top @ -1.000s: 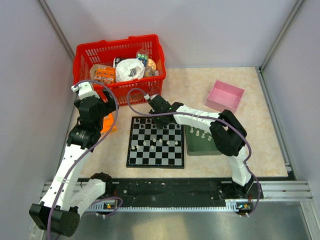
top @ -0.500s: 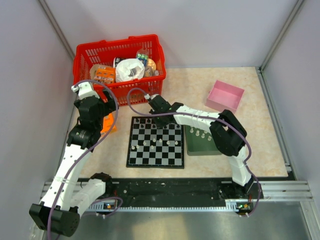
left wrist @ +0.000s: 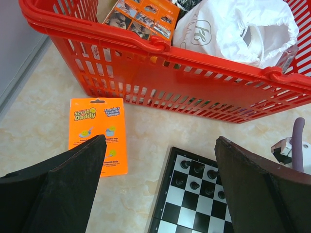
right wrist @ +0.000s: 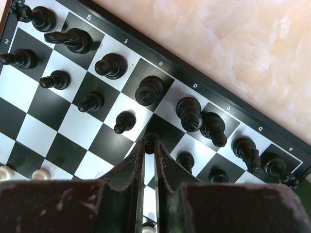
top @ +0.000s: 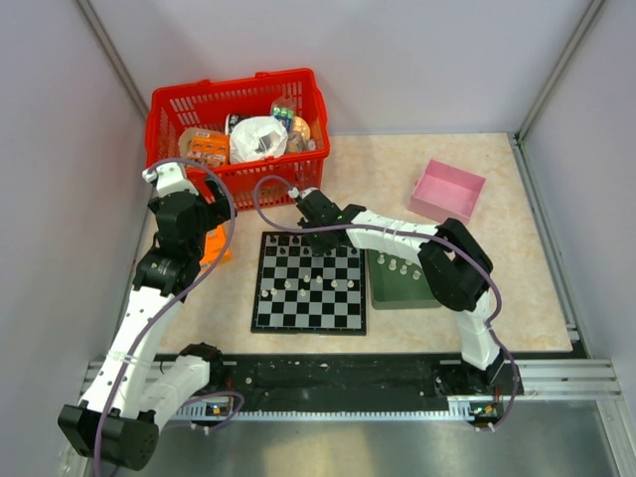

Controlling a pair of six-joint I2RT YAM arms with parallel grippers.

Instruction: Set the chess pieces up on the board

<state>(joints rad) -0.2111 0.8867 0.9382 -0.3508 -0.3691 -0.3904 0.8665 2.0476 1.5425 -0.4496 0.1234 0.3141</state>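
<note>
The checkered board (top: 257, 298) lies mid-table. Black chess pieces (top: 298, 250) fill its far rows, and a few white pieces (top: 303, 285) stand mid-board. More white pieces stand on the dark green tray (top: 401, 288). My right gripper (top: 320, 238) is low over the far rows. In the right wrist view it (right wrist: 150, 146) is shut on a black pawn (right wrist: 150, 141) over a dark square, with black pieces (right wrist: 149, 90) around it. My left gripper (left wrist: 160, 141) is open and empty, high up to the left of the board.
A red basket (top: 238, 129) holding packets and a white bag stands behind the board; it also shows in the left wrist view (left wrist: 170, 73). An orange Scrub Daddy packet (left wrist: 98, 133) lies left of the board. A pink box (top: 448, 191) sits at the back right.
</note>
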